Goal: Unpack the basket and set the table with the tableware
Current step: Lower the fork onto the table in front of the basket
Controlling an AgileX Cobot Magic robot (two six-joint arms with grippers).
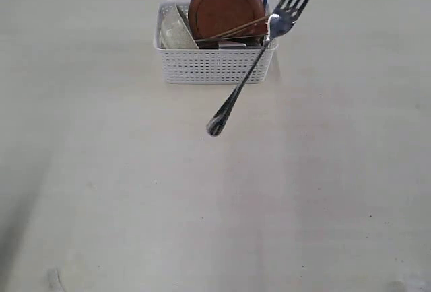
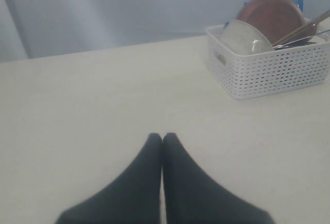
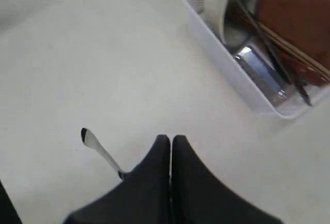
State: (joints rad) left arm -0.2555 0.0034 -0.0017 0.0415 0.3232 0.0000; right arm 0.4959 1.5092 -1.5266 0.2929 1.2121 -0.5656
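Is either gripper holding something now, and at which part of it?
The right gripper holds the fork by its tine end; the left gripper is shut on nothing.

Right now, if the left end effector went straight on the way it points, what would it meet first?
Probably only bare table. The left end effector points past the basket, which sits off that line, though depth is unclear.

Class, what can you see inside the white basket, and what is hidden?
In the basket: an upright brown plate, a pale bowl, chopsticks, a steel piece. Anything beneath them is covered.
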